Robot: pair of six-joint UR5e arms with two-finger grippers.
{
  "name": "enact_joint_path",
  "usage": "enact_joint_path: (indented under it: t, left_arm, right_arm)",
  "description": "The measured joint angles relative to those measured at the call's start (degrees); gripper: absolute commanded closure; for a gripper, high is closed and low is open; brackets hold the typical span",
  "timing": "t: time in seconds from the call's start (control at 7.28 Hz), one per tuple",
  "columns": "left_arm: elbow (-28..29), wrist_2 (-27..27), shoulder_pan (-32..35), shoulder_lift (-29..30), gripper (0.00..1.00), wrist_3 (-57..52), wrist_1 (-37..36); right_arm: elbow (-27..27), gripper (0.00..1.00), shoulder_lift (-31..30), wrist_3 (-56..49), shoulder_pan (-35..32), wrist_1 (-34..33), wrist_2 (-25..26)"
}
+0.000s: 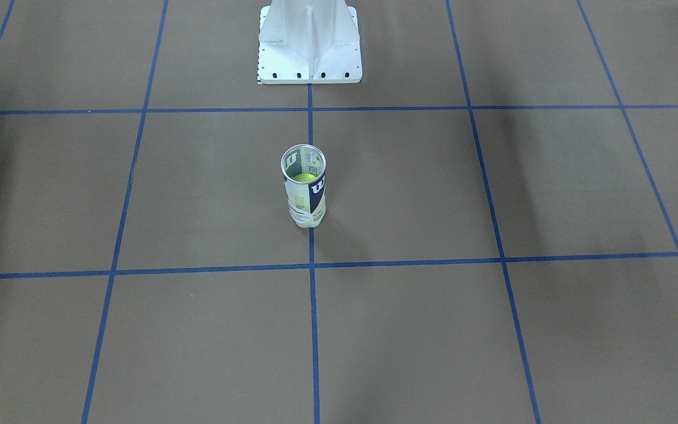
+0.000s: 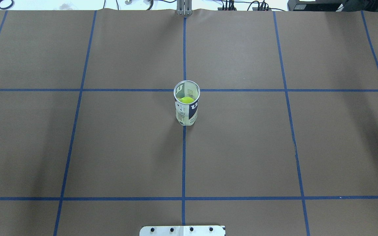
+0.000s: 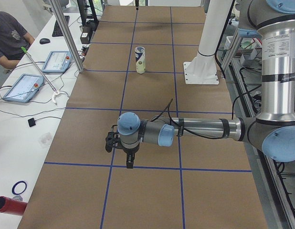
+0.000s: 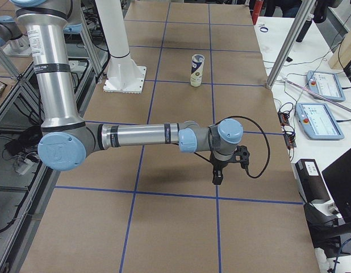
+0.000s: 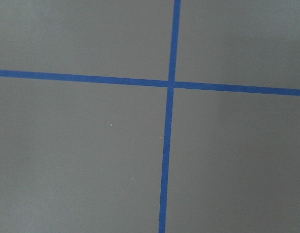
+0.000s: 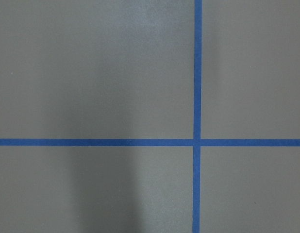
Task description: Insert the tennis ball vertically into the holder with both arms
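The holder (image 1: 303, 185), a clear can with a navy and white label, stands upright at the table's centre, on the blue centre line. It also shows in the overhead view (image 2: 186, 104) and both side views (image 3: 140, 59) (image 4: 196, 70). A yellow-green tennis ball (image 1: 303, 176) (image 2: 186, 99) sits inside it, below the metal rim. My left gripper (image 3: 130, 163) hangs over the table's left end, far from the holder. My right gripper (image 4: 217, 179) hangs over the right end. Both point down, and I cannot tell whether they are open or shut. The wrist views show only brown paper and blue tape.
The white pedestal base (image 1: 309, 41) (image 2: 182, 230) stands on the robot's side of the holder. Metal posts (image 3: 66, 33) (image 4: 289, 45) rise at the table's far edge. Teach pendants (image 3: 23, 88) (image 4: 320, 119) lie on side tables, and an operator (image 3: 9, 36) sits there.
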State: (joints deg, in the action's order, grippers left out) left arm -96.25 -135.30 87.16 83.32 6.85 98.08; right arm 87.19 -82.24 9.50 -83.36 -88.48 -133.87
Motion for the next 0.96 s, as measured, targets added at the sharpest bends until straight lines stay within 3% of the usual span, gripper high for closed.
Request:
enact_joint_path:
  t: [0.41,0.96]
  left_arm:
    - [1.52,0.23,-0.13,-0.88,0.00,0.00,-0.30]
    - [0.83,0.09,-0.23,2.67,0.00,1.19,-7.85]
  right_arm:
    - [0.22,0.01,-0.17,0.37,0.06,-0.19,0.12]
    - [0.21,0.01,-0.36,0.43,0.07,-0.18,0.10]
